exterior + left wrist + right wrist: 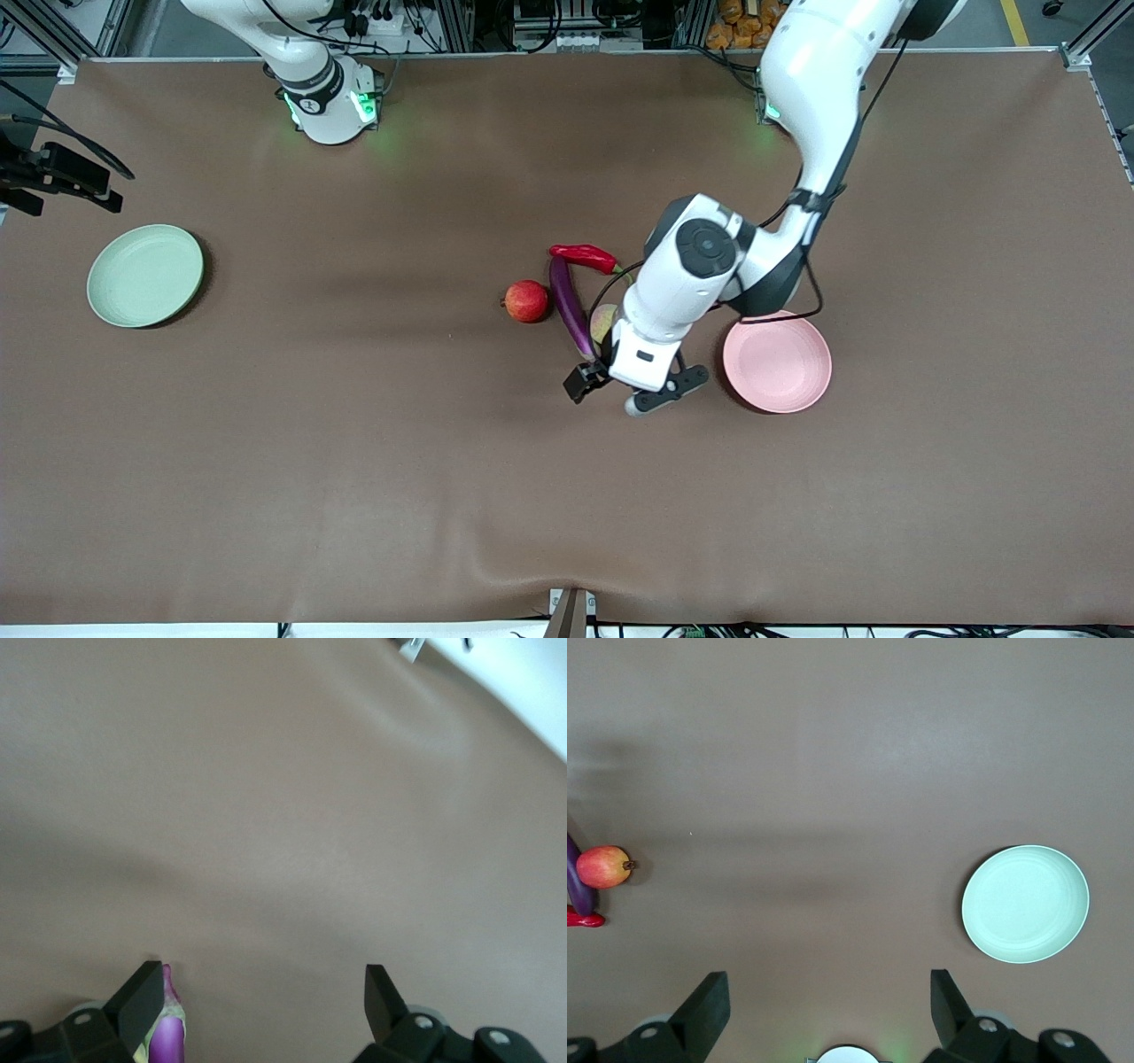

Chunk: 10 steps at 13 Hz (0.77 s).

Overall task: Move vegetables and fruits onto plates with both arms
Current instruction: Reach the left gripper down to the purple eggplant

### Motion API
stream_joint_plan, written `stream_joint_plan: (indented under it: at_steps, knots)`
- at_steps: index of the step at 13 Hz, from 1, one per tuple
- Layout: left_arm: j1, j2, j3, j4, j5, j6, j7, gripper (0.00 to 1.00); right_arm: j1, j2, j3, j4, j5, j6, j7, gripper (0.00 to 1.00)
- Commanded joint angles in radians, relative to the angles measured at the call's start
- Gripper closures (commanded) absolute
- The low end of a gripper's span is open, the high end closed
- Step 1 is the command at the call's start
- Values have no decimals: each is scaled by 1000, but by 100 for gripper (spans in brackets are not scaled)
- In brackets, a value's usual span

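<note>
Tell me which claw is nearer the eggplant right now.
Left. The left claw, open, hangs right over the eggplant's camera-side tip. The right claw, also open, waits high up by its base, well away toward the green plate.

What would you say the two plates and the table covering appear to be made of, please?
The pale green plate and pink plate look like matte moulded plastic: uniform pastel colour, smooth rims, faint speckle on the pink one. The table covering seems a soft brown mat or cloth: dull, with shallow ripples at the edge nearest the front camera.
</note>
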Motion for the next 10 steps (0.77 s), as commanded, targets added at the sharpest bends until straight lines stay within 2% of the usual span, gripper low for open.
stream_joint_plan:
  at_steps: [1,6,10]
  knots:
    - [-85,63,69,34,150,9,4,0,-14,-65,7,-79,18,30,-8,0]
    - [-94,111,57,31,174,-18,50,0,-14,-79,7,-97,18,39,-8,0]
    - [-100,94,47,34,128,-55,38,0,-14,-78,7,-96,19,39,-8,0]
